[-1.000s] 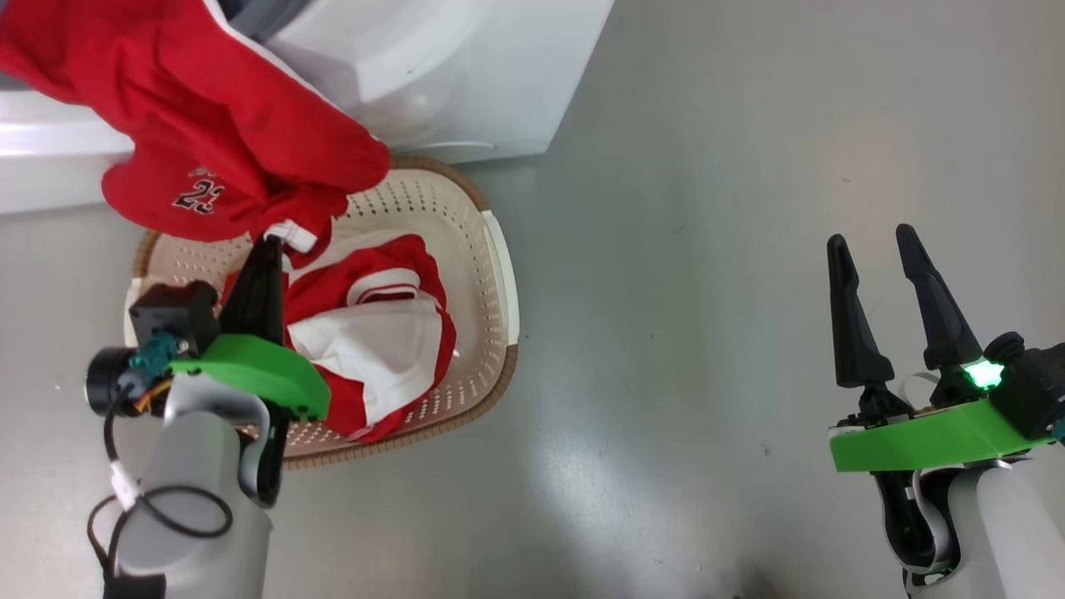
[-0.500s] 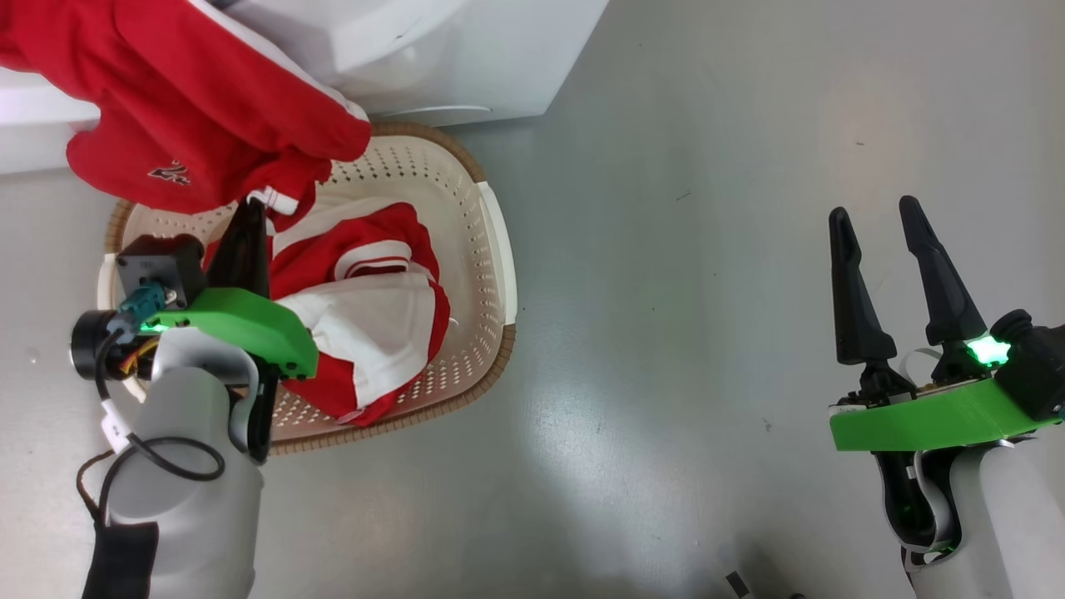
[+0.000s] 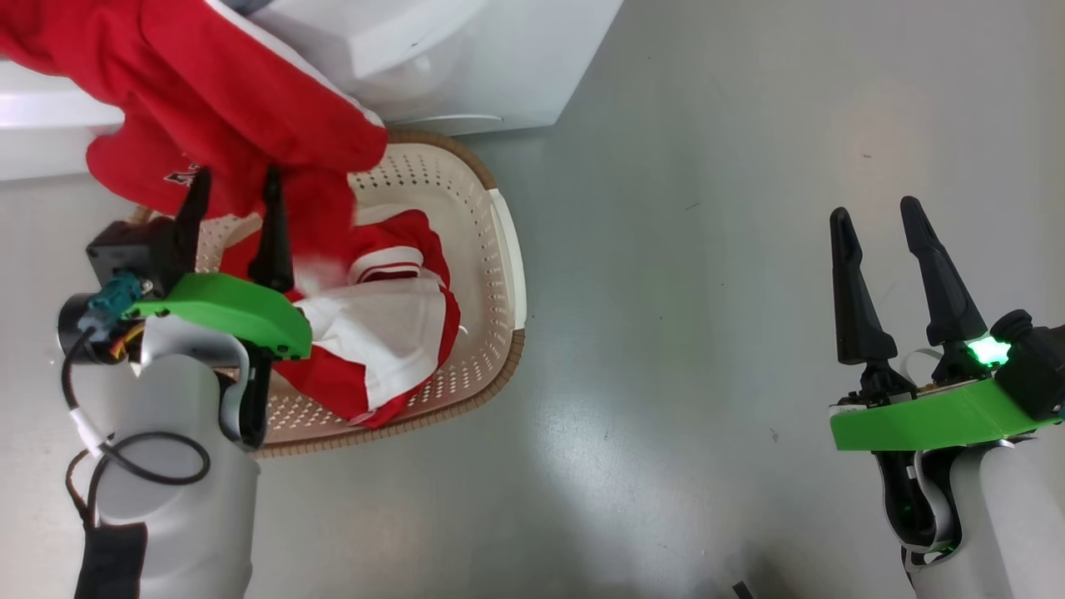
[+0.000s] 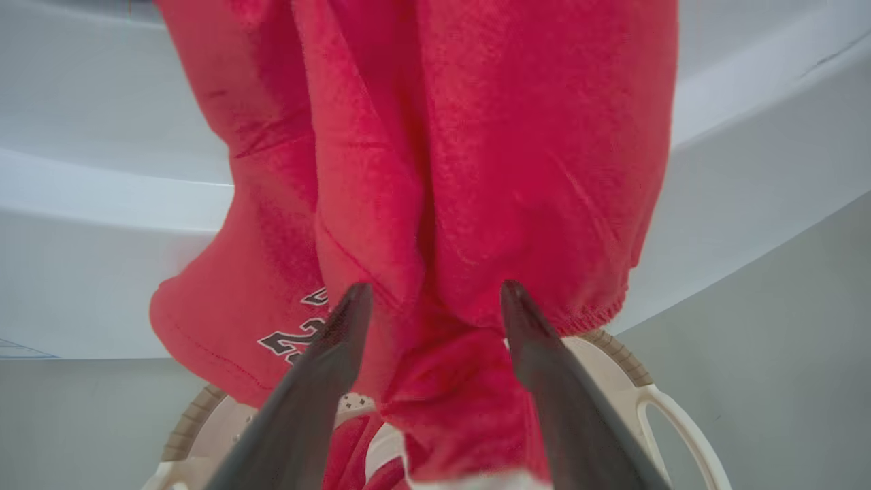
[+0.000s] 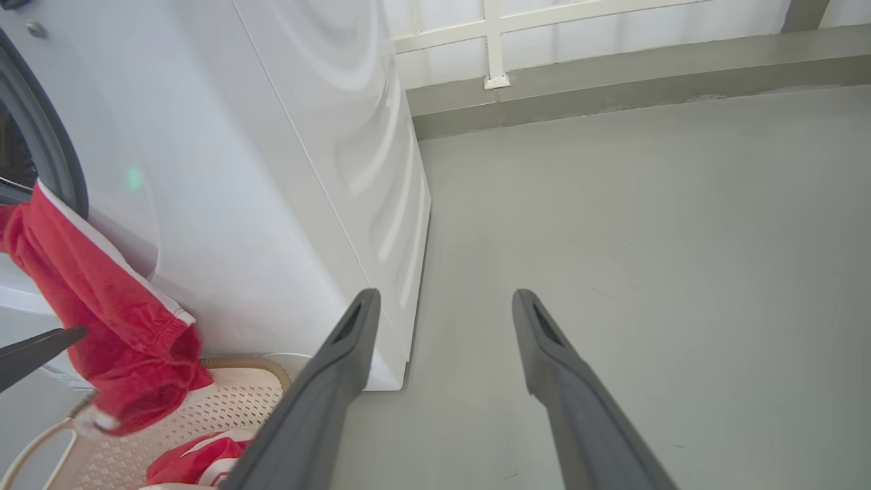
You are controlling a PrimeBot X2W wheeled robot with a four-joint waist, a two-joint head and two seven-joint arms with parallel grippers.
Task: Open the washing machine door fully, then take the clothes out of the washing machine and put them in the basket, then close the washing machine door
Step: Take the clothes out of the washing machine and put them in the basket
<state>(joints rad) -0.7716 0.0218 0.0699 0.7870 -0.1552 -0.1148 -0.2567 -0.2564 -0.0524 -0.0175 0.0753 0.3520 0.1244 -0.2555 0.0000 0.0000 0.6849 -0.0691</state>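
Our left hand [image 3: 233, 204] stands with its two fingers spread wide, and red cloth hangs loose between them, not pinched. We count two clothes: one red garment [image 3: 225, 91] with a number print droops from the washing machine [image 3: 466, 58] down over the basket [image 3: 474, 249]; one red and white garment [image 3: 374, 333] lies crumpled inside the basket. In the left wrist view the hanging cloth passes between both fingertips, with the basket's brown rim below it. We see one basket, on the floor [image 3: 707, 291] just beside the machine's front. Our right hand [image 3: 874, 220] hovers well apart to the right above bare floor, its two fingers wide too, holding nothing.
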